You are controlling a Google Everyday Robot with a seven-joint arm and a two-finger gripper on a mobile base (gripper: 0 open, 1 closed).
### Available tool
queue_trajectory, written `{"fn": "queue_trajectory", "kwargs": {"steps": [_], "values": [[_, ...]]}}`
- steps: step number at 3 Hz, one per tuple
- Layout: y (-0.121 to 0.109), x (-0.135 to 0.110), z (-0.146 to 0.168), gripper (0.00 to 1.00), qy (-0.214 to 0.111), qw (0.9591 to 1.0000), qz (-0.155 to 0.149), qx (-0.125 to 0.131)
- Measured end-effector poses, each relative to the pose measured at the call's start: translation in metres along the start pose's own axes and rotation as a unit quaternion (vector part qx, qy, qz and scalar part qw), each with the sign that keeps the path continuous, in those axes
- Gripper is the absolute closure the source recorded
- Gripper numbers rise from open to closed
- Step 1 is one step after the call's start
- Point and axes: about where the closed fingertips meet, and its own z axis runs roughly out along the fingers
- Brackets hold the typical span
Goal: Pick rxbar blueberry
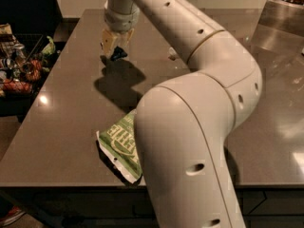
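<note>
My gripper (114, 47) hangs at the far left part of the grey table (71, 108), at the end of my white arm. Its pale fingers (109, 42) are shut on the rxbar blueberry (119, 54), a small dark-blue wrapper that sticks out below them to the right. The bar is held a little above the tabletop, with its shadow on the table just beneath and in front. Most of the bar is hidden between the fingers.
A green chip bag (119, 144) lies near the table's front edge, partly under my arm's elbow (190, 141). A black rack of snacks (19, 68) stands off the table's left side. A small pale object (172, 56) peeks from behind the arm.
</note>
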Motion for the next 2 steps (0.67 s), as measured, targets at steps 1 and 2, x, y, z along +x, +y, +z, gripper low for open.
{"fn": "queue_trajectory", "kwargs": {"steps": [1, 2], "values": [[-0.022, 0.0077, -0.0621, 1.0, -0.039, 0.9992, -0.009, 0.0], [-0.0229, 0.005, -0.0625, 1.0, -0.044, 0.999, -0.01, 0.001]]}}
